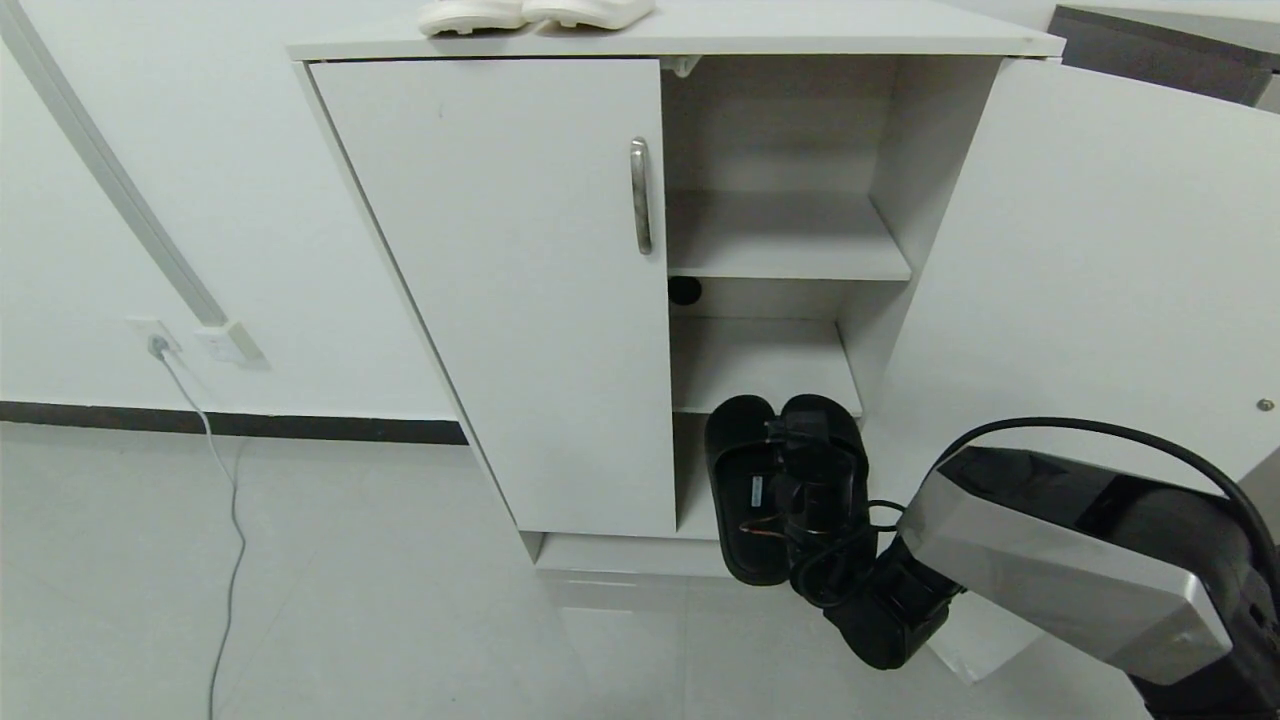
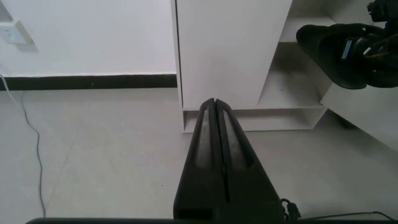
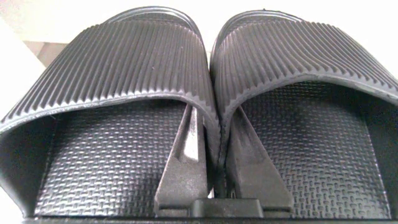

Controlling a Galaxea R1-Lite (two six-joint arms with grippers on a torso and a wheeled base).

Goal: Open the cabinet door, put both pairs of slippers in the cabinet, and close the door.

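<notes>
My right gripper (image 1: pixel 800 480) is shut on a pair of black slippers (image 1: pixel 785 480), its fingers (image 3: pixel 186 155) pinching the inner sides where the two straps meet. The black slippers (image 2: pixel 345 53) hang in the air in front of the cabinet's open right half, at the level of the lowest compartments. A white pair of slippers (image 1: pixel 530 12) lies on the cabinet top (image 1: pixel 800 40). The right cabinet door (image 1: pixel 1100 260) is swung open; the left door (image 1: pixel 500 280) with its metal handle (image 1: pixel 640 195) is closed. My left gripper (image 2: pixel 214 115) is shut, empty, low over the floor facing the cabinet base.
Inside the cabinet are two bare white shelves (image 1: pixel 780 240) and a bottom compartment (image 2: pixel 292 93). A wall socket with a grey cable (image 1: pixel 215 470) trailing over the floor is at the left. The open door stands close beside my right arm.
</notes>
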